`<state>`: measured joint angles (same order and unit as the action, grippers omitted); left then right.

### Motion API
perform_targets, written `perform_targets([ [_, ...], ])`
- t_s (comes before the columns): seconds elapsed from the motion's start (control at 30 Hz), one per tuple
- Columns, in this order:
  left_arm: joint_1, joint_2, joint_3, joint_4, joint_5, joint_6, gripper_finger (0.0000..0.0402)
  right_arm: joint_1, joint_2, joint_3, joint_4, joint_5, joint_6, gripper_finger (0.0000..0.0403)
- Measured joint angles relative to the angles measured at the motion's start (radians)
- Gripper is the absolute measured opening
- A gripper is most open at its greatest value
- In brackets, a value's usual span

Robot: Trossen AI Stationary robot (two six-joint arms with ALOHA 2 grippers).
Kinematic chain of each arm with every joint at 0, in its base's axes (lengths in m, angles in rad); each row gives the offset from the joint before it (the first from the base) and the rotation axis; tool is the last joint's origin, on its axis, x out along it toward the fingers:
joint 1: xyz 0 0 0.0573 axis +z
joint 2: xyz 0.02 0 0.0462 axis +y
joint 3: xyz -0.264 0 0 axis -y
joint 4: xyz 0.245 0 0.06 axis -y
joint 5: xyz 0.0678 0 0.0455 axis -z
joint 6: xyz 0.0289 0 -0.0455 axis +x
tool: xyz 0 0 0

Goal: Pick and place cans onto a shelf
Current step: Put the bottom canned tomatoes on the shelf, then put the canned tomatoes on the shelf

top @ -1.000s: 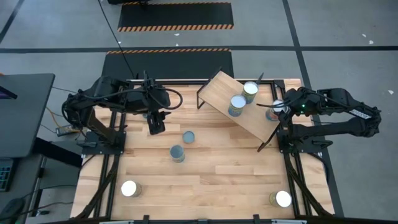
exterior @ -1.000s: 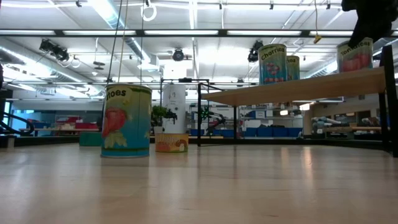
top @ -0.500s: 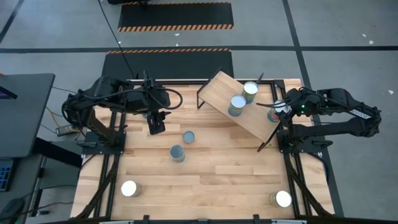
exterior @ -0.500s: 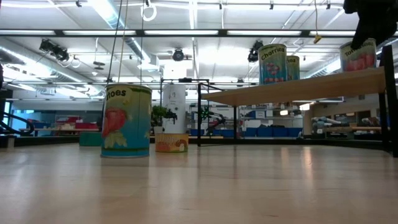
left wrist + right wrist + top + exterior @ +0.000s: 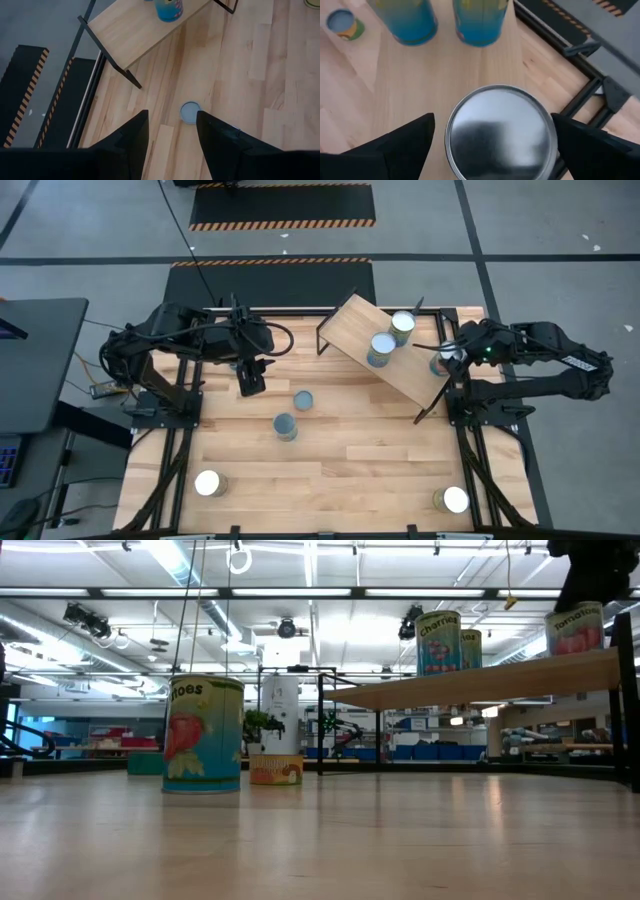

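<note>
The shelf point(image 5: 352, 323) stands slanted at the table's far right, its light board point(image 5: 480, 684) raised on a black frame. Two blue cans point(image 5: 402, 328) point(image 5: 382, 348) stand on it. A third can with a silver top point(image 5: 500, 132) and a tomato label point(image 5: 573, 628) stands upright at the board's right end. My right gripper point(image 5: 493, 120) hangs open over this can, one finger on either side, touching nothing. My left gripper point(image 5: 172, 135) hovers open and empty above the table's far left part point(image 5: 250, 376). A blue-topped can point(image 5: 190, 112) stands on the table beyond it.
Two cans point(image 5: 303, 400) point(image 5: 286, 426) stand mid-table; one point(image 5: 208, 483) is at the near left corner, another point(image 5: 453, 500) at the near right. The low view shows a tomato-labelled can point(image 5: 203, 733) and a short orange-yellow one point(image 5: 278, 730). Black frame rails edge the table.
In the low view the tomato can at the shelf's right end leaned slightly half a second ago and now stands upright on the board. My right gripper stays above it. My left arm has kept still.
</note>
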<state>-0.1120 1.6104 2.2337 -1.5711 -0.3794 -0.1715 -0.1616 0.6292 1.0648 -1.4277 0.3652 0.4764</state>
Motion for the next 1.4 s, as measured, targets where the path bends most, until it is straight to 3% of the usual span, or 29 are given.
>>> perform_targets([
  [0.3, -0.02, 0.0, 0.0, 0.0, 0.0, 0.0, 0.0172, 0.0, 0.092, 0.177, 0.082, 0.071, -0.118, 0.0398],
  [0.53, -0.072, 0.0, 0.0, 0.0, 0.042, -0.001, 0.0172, 0.038, 0.196, 0.212, 0.361, -0.061, -0.227, 0.0398],
  [0.93, -0.128, -0.002, 0.0, 0.0, 0.089, -0.001, 0.0172, 0.299, 0.46, 0.211, 0.723, -0.098, -0.314, 0.0398],
  [1.4, -0.202, -0.003, -0.006, 0.002, 0.089, -0.051, 0.0172, 0.588, 0.603, 0.211, 0.871, -0.006, -0.284, 0.0398],
])
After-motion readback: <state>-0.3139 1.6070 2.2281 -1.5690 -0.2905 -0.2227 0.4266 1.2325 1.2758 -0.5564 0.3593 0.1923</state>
